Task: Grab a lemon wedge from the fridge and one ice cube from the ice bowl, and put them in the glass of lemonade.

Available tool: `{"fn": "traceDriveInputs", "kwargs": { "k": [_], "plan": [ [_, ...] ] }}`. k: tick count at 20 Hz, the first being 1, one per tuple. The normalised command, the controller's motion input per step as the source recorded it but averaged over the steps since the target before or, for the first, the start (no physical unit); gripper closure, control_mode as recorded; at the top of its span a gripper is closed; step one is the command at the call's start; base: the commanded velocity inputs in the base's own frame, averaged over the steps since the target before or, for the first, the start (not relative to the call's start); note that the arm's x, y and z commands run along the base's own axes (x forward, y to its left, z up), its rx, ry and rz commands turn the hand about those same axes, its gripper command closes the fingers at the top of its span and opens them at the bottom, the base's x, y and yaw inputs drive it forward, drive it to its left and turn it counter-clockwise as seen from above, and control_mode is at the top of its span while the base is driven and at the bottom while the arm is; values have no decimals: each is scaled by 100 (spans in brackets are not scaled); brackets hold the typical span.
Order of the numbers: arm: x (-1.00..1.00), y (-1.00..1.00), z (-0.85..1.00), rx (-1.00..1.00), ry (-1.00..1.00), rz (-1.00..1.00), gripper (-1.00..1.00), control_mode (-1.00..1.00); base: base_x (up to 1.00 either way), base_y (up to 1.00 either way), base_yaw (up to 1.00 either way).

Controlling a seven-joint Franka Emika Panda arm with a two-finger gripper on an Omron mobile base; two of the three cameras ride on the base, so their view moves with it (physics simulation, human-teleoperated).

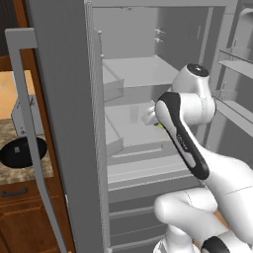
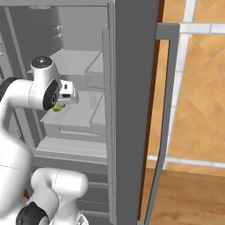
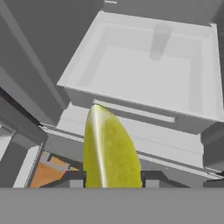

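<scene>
The gripper (image 2: 59, 104) is partly closed on the lemon wedge (image 3: 110, 148), which stands up between its two fingertips in the hand view; in the right base view a speck of yellow-green shows just under the hand. Hand and wedge are inside the open fridge (image 1: 64, 123), just above and in front of its pale shelf tray (image 3: 144, 74).

The main risk, as I judge it, is losing the wedge on the way out. It is small, smooth and curved, so a knock could twist it loose and drop it into the fridge, onto the tray or the ledges below.

What would cause a knock is the tight surround. The left door (image 1: 69, 99) stands open close beside the arm, and its inner face and bins make a wall on that side. The right door's racks (image 1: 234, 57) jut in from the other side. The tray's front lip lies just under the hand. The open room is straight back toward the base, between the two doors; swinging sideways before the hand is outside the door edges would likely clip one.
</scene>
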Motion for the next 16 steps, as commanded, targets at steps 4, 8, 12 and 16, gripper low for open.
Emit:
{"fn": "traceDriveInputs", "kwargs": {
  "k": [4, 8, 12, 16],
  "plan": [
    [-81, -7, 4, 0, -1, -1, 100, -100, 0, 0, 0],
    [-64, -24, 0, 0, 0, -14, 100, -100, 0, 0, 0],
    [-40, -17, 22, 0, -3, -11, 100, -100, 0, 0, 0],
    [0, 0, 0, 0, 0, 0, 100, -100, 0, 0, 0]
  ]
}}
